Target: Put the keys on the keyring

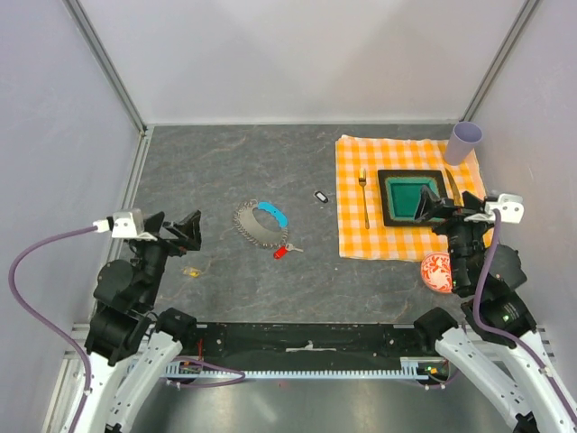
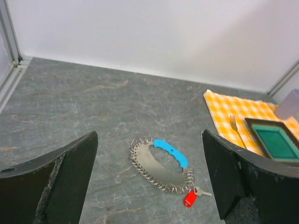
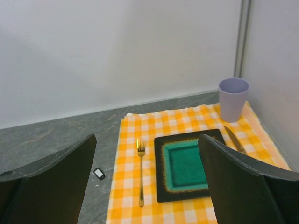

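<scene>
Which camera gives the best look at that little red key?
The left wrist view: the red key lies close and clear beside the keyring. The top external view shows it only as a tiny red speck; the right wrist view misses it entirely.

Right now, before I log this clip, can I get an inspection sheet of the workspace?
Surface: grey stone-look tabletop.
Job's things: red-headed key beside chain keyring; threading unclear.
Clutter: checked cloth, fork, green plate, knife, lilac cup, fob, yellow scrap, red patterned dish.
Claws: left claw, right claw open, empty.
Cables: purple cable on each arm.
Surroundings: white walls, aluminium posts.
</scene>
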Tool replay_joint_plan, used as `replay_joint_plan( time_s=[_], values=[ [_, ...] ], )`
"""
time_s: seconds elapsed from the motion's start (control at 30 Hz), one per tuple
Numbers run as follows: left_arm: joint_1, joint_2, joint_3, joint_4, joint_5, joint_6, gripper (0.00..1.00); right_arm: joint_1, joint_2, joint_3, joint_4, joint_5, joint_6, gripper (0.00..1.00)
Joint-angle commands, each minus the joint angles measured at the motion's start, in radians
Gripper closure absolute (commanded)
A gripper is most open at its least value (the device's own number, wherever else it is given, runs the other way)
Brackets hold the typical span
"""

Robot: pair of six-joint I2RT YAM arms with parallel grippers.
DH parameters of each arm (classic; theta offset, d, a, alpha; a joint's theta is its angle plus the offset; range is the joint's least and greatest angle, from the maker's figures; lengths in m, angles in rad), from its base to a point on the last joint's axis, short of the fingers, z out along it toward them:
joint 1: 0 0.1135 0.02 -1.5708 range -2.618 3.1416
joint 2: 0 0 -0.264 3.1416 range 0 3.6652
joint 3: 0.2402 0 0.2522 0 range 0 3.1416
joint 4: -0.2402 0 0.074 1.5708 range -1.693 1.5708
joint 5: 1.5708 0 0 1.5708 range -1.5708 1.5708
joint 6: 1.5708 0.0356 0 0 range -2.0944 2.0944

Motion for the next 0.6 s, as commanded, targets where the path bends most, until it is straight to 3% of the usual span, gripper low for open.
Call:
replay_joint_plan(
  time_s=[0.0,0.23,0.57],
  values=[
    [0.004,-0.071,-0.030,0.050,-0.061,0.010,0.01,0.003,-0.077,-0.073,0.004,0.094,-0.065,0.02],
    [0.006,-0.232,-0.075,0.068,-0.130,0.003,0.00,0.003,-0.129,-0.143,0.058,0.079,-0.074,0.02],
    [0.053,-0.255,-0.101,0.108,-0.061,0.013,0.01,0.003,-0.145,-0.154,0.071,0.062,-0.071,0.02]
  ],
)
